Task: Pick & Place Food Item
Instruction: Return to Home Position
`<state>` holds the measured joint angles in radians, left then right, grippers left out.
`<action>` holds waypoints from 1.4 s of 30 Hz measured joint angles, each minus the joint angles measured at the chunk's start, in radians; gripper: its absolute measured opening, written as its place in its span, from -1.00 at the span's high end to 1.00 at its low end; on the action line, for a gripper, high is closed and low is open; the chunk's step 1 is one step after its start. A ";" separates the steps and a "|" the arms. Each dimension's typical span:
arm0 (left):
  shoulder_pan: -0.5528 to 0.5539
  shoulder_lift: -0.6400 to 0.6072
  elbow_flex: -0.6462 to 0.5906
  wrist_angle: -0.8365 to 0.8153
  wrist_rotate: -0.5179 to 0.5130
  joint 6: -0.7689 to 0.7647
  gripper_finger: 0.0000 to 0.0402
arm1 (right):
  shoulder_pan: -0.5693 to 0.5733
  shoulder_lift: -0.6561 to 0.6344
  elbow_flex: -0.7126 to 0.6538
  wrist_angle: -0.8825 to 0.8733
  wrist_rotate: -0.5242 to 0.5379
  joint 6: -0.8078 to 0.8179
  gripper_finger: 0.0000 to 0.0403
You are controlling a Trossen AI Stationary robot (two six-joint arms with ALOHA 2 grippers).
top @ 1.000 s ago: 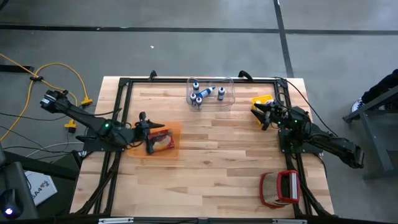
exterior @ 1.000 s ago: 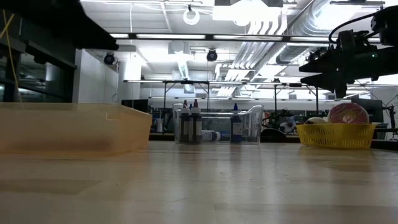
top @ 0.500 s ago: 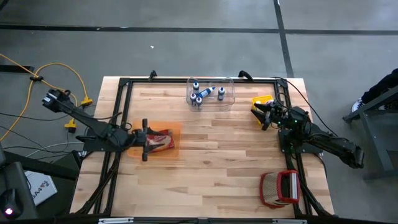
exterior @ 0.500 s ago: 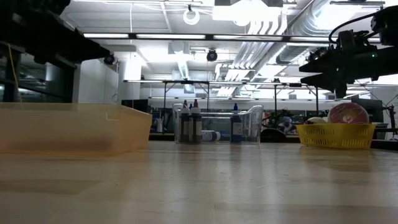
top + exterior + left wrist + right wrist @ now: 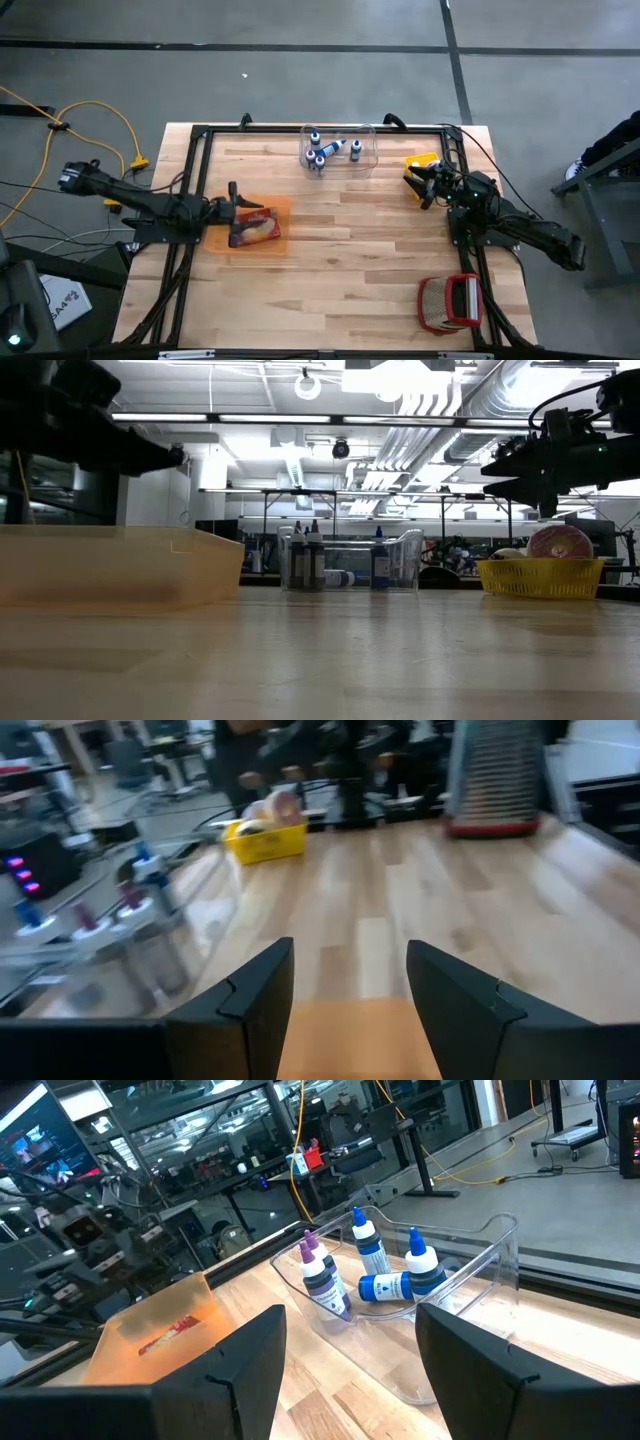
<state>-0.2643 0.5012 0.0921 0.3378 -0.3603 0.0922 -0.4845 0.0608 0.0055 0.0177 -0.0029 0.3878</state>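
Left end effector (image 5: 350,948), pulled back, is spread; low view shows the pink donut (image 5: 559,542) hidden from above.

Both arms are matt black throughout. The left arm (image 5: 140,203) is a run of slim tubular links with thicker blocks at the joints. The right arm (image 5: 525,232) is built the same, and a thin dark cable seems to trail by its wrist. The left end effector (image 5: 350,975) and the right end effector (image 5: 350,1335) each carry two broad, flat black fingers (image 5: 235,1370) with chamfered, faceted edges.
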 joint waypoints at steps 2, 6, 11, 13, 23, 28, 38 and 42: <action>0.037 -0.033 -0.023 -0.003 -0.001 -0.003 0.07 | 0.000 0.000 0.000 0.000 0.000 0.000 -0.05; 0.092 -0.091 -0.055 -0.008 0.020 -0.019 0.07 | 0.000 0.000 0.000 0.000 0.000 0.000 -0.05; 0.117 -0.123 -0.058 -0.046 0.059 -0.029 0.07 | 0.000 0.000 0.000 0.000 0.000 0.000 -0.05; 0.119 -0.124 -0.059 -0.067 0.059 -0.029 0.07 | 0.000 0.000 0.000 0.000 0.000 0.000 -0.05; 0.119 -0.186 -0.060 -0.214 0.094 -0.053 0.07 | 0.000 0.000 0.000 0.000 0.000 0.000 -0.05; 0.118 -0.261 -0.062 -0.273 0.098 -0.063 0.07 | 0.000 0.000 0.000 0.000 0.000 0.000 -0.05; 0.118 -0.341 -0.084 -0.297 0.120 -0.070 0.07 | 0.000 0.000 0.000 0.000 0.000 0.000 -0.05; 0.118 -0.340 -0.084 -0.300 0.132 -0.054 0.07 | 0.000 0.000 0.000 0.000 0.000 0.000 -0.05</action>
<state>-0.1459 0.1616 0.0086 0.0376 -0.2279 0.0382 -0.4847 0.0608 0.0055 0.0177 -0.0029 0.3878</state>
